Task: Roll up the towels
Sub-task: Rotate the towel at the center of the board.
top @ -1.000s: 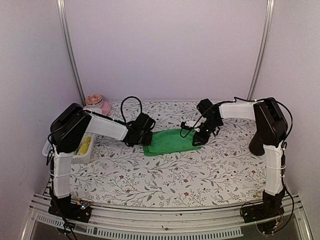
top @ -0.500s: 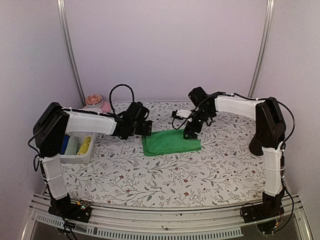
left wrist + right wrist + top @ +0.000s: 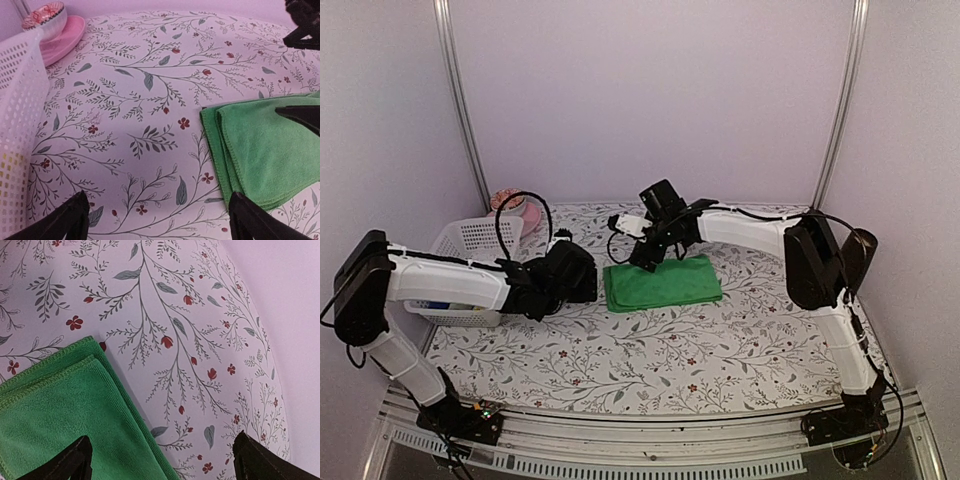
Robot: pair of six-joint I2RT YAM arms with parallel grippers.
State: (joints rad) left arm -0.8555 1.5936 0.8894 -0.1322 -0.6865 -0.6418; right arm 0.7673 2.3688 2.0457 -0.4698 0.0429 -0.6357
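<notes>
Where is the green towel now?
In the top view the folded bright green cloth towel lies flat on the flowered table, right of the left gripper, its far left corner by the right gripper.

left gripper [image 3: 582, 282] spread wide, right gripper [image 3: 642, 255] likewise — both raised

We see both grippers spread wide, where a second ago they were part-closed. Our left gripper [image 3: 586, 285] now hangs raised just left of the green towel [image 3: 665, 285], off its edge. Our right gripper [image 3: 642, 258] has crossed from the towel's far right corner to its far left. Our left arm has risen, uncovering the white basket [image 3: 470, 238].
</notes>
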